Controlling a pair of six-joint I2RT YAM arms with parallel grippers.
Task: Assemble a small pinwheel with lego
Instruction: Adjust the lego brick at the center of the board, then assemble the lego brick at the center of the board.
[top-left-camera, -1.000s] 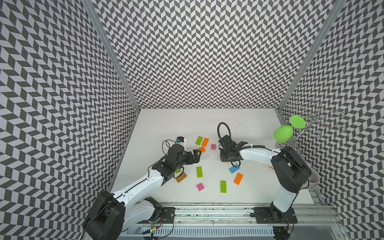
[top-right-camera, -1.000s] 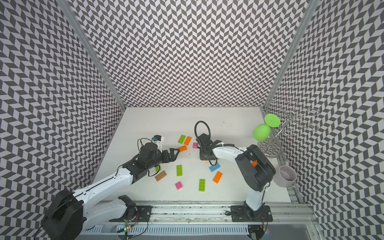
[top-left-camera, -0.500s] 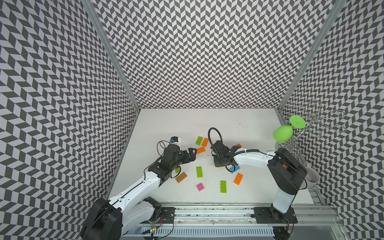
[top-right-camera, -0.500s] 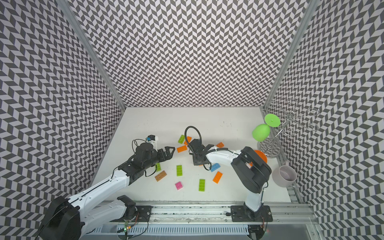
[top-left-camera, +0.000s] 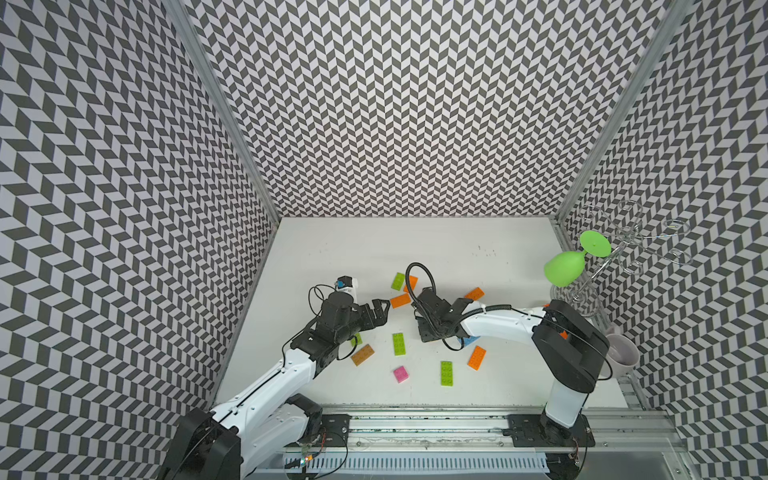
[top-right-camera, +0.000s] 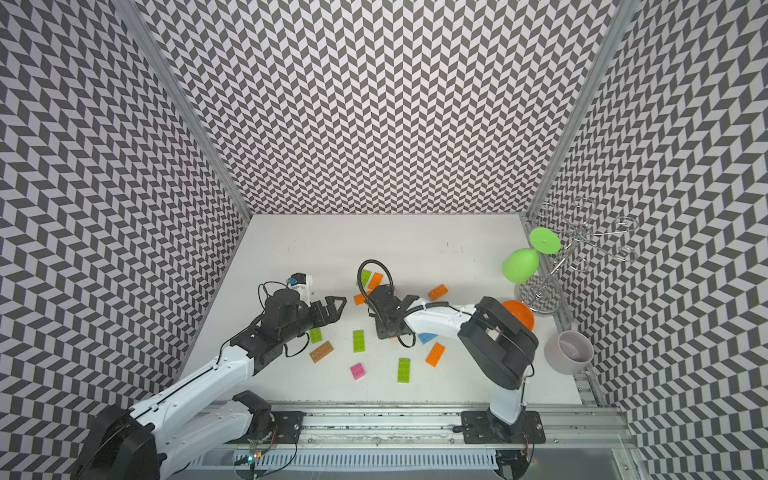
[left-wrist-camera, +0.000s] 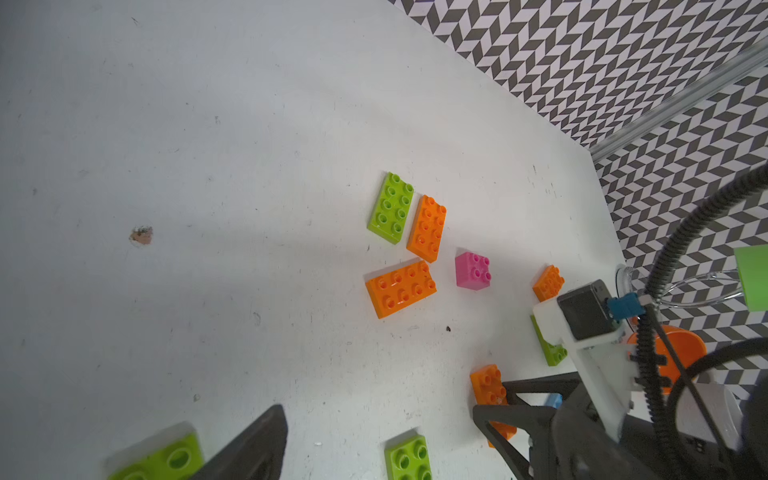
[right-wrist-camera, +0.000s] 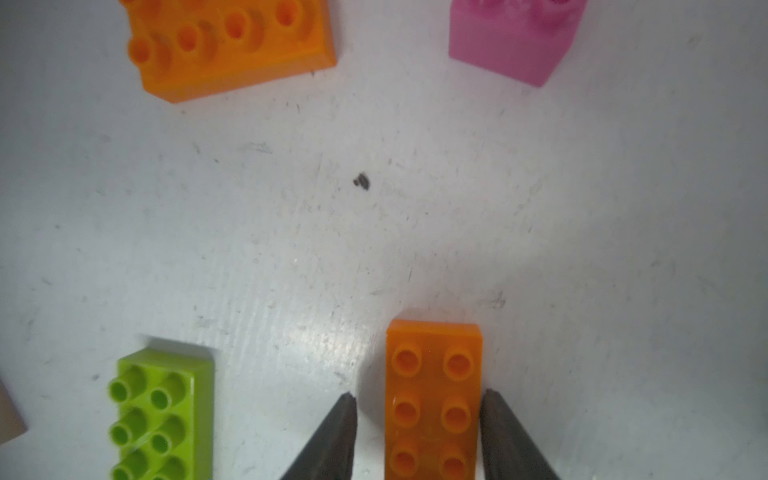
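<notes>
Straddling 1 oblong orange brick (right-wrist-camera: 434, 357) with the right gripper (right-wrist-camera: 417, 399), jaws apart: touching or nearly touching 1 long side, clear of the other by a sliver of bare table (right-wrist-camera: 374, 208). Lying flat there, studs up, near a lime brick (right-wrist-camera: 162, 411), with a 2nd orange brick (right-wrist-camera: 232, 45) and a pink square (right-wrist-camera: 515, 37) farther ahead. Mostly hidden under that gripper in both top views, amid the rest of the lego (top-left-camera: 399, 344) strewn mid-table. Holding nothing with the left gripper (top-left-camera: 379, 311), spread wide above the table. Expect light, rigid, glossy plastic, likely slippery in a pinch. Pinch across the 2 long walls, low, centred and square, to avoid twisting or squirting it out.
</notes>
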